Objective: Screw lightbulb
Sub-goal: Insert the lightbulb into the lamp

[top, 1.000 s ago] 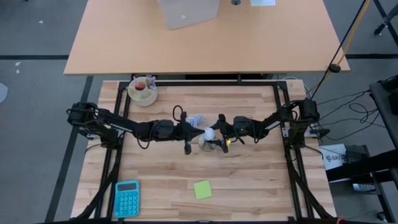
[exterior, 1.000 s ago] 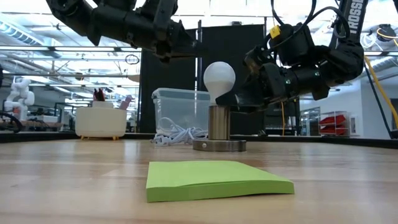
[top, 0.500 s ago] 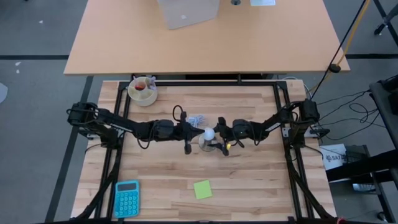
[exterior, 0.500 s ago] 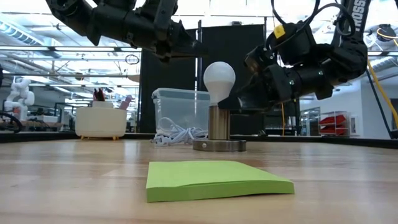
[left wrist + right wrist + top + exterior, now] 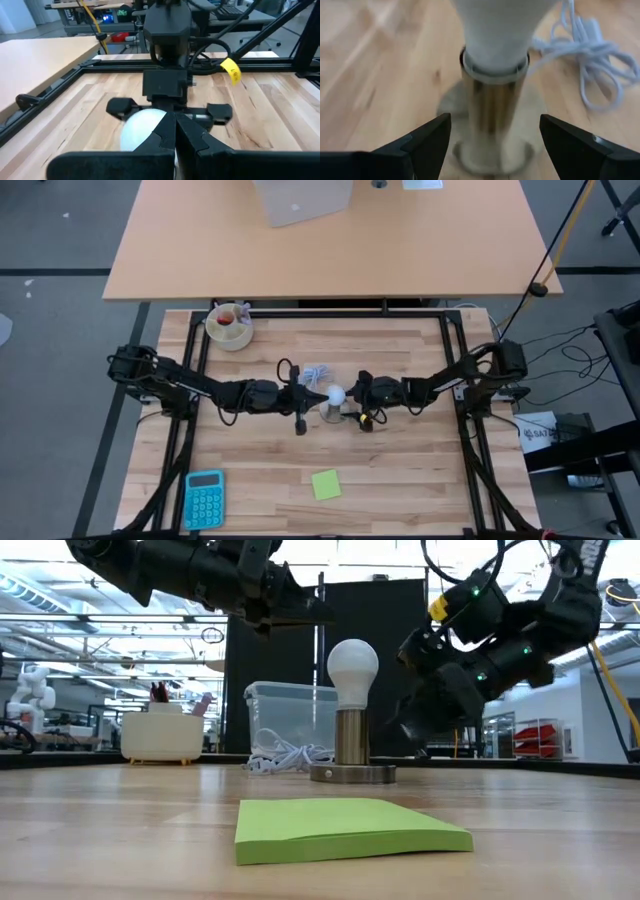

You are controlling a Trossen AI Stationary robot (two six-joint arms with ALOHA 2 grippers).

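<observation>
The white lightbulb stands upright with its base in the metal socket tube, which stands on a round base disc at the table's middle. My right gripper is open. Its two fingers stand to the right of the socket tube, below the bulb's neck, with a gap in between. My left gripper is shut and hangs above and to the left of the bulb, apart from it. In the left wrist view the bulb shows just behind the shut fingers.
A coiled white cable lies just behind the socket. A green sticky-note pad and a blue calculator lie toward the near edge. A white bowl with small items stands at the far left.
My right gripper has gone down from the height of the bulb's neck to the height of the socket tube and has tipped its fingers downward. The bulb and the socket have stayed where they were.
</observation>
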